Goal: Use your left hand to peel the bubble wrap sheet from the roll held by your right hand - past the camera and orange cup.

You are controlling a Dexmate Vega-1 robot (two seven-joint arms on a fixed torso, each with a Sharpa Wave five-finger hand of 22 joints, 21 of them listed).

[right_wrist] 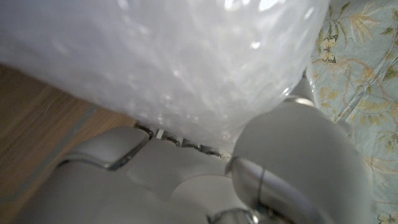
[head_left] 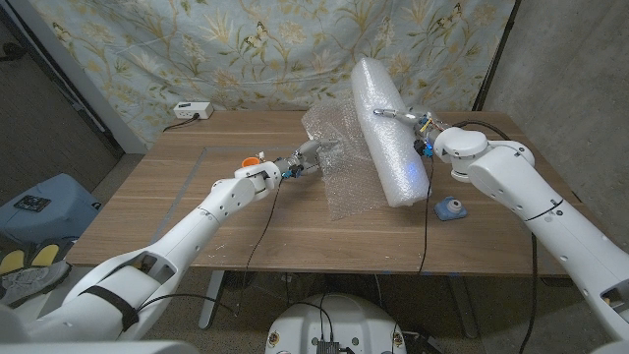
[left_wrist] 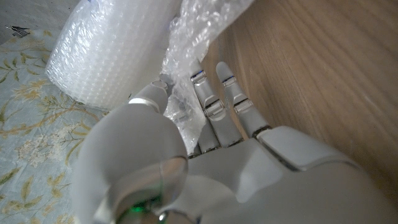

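The bubble wrap roll stands tilted on the table's right half, its lower end on the wood. My right hand grips it from the right, and the roll presses against the palm of that hand. A crumpled loose sheet hangs from the roll toward the left. My left hand pinches the sheet's edge; the sheet sits between the thumb and fingers, with the roll beyond. A small orange object peeks out beside my left wrist.
A small blue-grey object lies on the table near the roll's lower end, under my right forearm. A white box sits at the table's back left edge. A floral curtain hangs behind the wooden table.
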